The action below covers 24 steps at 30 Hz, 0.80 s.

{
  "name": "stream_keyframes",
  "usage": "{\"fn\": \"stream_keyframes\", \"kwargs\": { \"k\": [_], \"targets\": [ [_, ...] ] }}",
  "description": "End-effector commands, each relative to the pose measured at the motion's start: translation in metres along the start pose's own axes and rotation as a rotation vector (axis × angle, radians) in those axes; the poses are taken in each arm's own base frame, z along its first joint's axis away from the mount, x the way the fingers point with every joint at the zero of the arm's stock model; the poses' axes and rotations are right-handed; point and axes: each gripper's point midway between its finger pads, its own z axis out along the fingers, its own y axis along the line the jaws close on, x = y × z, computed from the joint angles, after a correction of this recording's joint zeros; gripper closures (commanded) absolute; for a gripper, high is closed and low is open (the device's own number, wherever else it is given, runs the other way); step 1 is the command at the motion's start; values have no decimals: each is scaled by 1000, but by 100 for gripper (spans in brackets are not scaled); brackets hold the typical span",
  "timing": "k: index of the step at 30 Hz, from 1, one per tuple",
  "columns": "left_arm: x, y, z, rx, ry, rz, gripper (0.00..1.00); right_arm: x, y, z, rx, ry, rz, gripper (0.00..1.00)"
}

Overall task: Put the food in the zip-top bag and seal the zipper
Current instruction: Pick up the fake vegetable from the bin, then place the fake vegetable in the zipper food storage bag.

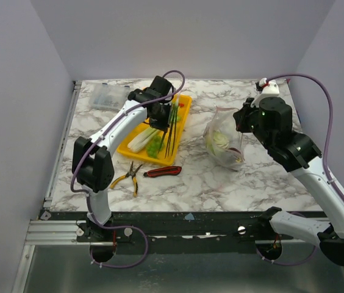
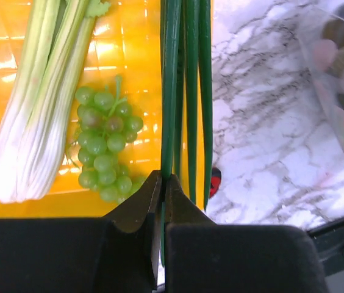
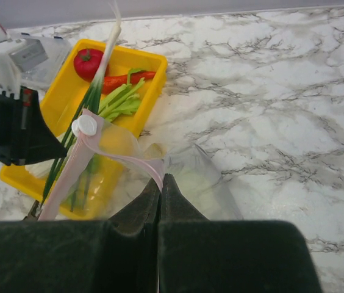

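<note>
My left gripper (image 2: 163, 177) is shut on one of the long dark green leaves of the leek (image 2: 187, 91), which hangs over the yellow tray (image 1: 183, 125). Green grapes (image 2: 105, 146) and a white-green celery-like stalk (image 2: 32, 122) lie in the tray below. A red tomato (image 3: 87, 62) and an orange-red carrot (image 3: 127, 78) sit at the tray's far end. My right gripper (image 3: 161, 177) is shut on the pink zipper (image 3: 132, 160) and holds the zip-top bag (image 1: 224, 145) up with its mouth open. The green cabbage (image 1: 219, 141) shows inside the bag.
Yellow-handled pliers (image 1: 129, 176) and a red-black utility knife (image 1: 163, 171) lie on the marble in front of the tray. A clear hard box (image 1: 108, 96) stands at the back left. The white zipper slider (image 3: 87, 125) sits on the strip toward the tray.
</note>
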Motion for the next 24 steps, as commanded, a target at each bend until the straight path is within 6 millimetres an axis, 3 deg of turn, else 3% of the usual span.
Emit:
{"fn": "stream_keyframes", "kwargs": {
  "k": [1,7,11,19,24],
  "targets": [
    [11,-11,-53,71,-22,25,100,-14,6,4,-28,-57,-15,99],
    [37,-47,-126,297,-49,41,100,-26,3,11,-2,-107,-68,99],
    [73,-71,-170,473,-20,53,100,-41,-1,15,32,-154,-117,99],
    [138,-109,-232,775,37,-13,100,-78,-18,25,173,-259,-252,100],
    [149,-143,-277,996,44,-59,100,-83,-13,31,162,-297,-285,100]
  ]
}}
